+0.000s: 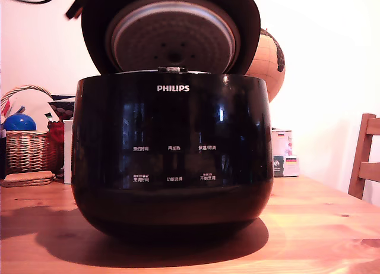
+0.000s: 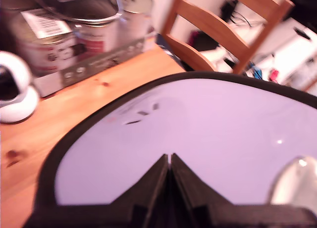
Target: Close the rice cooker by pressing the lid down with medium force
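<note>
The rice cooker [image 1: 172,161] is a big glossy black pot with a white PHILIPS logo, standing in the middle of the wooden table [image 1: 320,226]. Its lid [image 1: 172,30] is raised and tilted back, showing the silvery dimpled underside. In the wrist view the lid's glossy outer face [image 2: 198,124] reflects pale light inside a black rim. My gripper [image 2: 170,158] is shut, its two dark fingers pressed together with nothing between them, tips at or just off that outer face. In the exterior view only a blurred dark arm part [image 1: 74,6] shows behind the lid's edge.
Behind the cooker stand a tan globe [image 1: 270,60], a wicker basket [image 1: 27,149] with a blue ball [image 1: 19,122], cork coasters [image 1: 27,179] and a small box [image 1: 284,152]. A wooden chair [image 1: 365,155] stands on the exterior view's right. The wrist view shows labelled tin cans [image 2: 84,40] and a white round device [image 2: 15,89].
</note>
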Controlling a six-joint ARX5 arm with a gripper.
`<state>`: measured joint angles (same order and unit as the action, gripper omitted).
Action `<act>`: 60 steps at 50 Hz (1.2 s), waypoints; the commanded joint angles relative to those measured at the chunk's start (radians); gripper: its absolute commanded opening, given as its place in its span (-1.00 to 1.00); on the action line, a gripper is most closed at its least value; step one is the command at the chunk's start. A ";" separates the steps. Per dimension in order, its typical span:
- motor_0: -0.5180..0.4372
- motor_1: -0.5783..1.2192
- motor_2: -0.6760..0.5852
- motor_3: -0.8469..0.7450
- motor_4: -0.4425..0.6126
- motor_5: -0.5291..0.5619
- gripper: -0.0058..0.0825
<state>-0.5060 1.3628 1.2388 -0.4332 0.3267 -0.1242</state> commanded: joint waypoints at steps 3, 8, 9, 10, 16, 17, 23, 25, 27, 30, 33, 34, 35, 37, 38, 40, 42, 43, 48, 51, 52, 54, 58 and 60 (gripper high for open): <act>-0.035 -0.050 -0.097 0.056 -0.045 -0.024 -0.92; -0.060 -0.085 -0.168 0.121 -0.074 -0.040 -0.92; -0.066 -0.090 -0.180 0.131 -0.083 -0.040 -0.92; -0.071 -0.096 -0.192 0.142 -0.090 -0.049 -0.92; -0.117 -0.129 -0.266 0.205 -0.145 -0.061 -0.92; -0.127 -0.135 -0.279 0.217 -0.158 -0.061 -0.92; -0.172 -0.161 -0.357 0.285 -0.231 -0.061 -0.92; -0.185 -0.168 -0.385 0.307 -0.253 -0.061 -0.92; -0.193 -0.175 -0.412 0.325 -0.281 -0.061 -0.92; -0.201 -0.187 -0.452 0.352 -0.311 -0.060 -0.92; -0.204 -0.195 -0.485 0.373 -0.326 -0.060 -0.92; -0.206 -0.198 -0.496 0.383 -0.338 -0.060 -0.92; -0.209 -0.203 -0.509 0.395 -0.341 -0.060 -0.92; -0.216 -0.209 -0.531 0.430 -0.356 -0.059 -0.92; -0.220 -0.213 -0.544 0.443 -0.362 -0.058 -0.92; -0.230 -0.219 -0.568 0.476 -0.377 -0.054 -0.92; -0.240 -0.225 -0.594 0.509 -0.385 -0.051 -0.92; -0.244 -0.227 -0.607 0.526 -0.404 -0.051 -0.92; -0.265 -0.232 -0.671 0.606 -0.430 -0.051 -0.92; -0.278 -0.231 -0.707 0.646 -0.430 -0.039 -0.92; -0.283 -0.231 -0.716 0.652 -0.431 -0.039 -0.92; -0.290 -0.230 -0.729 0.657 -0.438 -0.039 -0.92; -0.303 -0.230 -0.743 0.662 -0.451 -0.032 -0.92; -0.309 -0.230 -0.743 0.663 -0.451 -0.032 -0.92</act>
<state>-0.7933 1.0863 0.5850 0.2909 -0.1337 -0.1520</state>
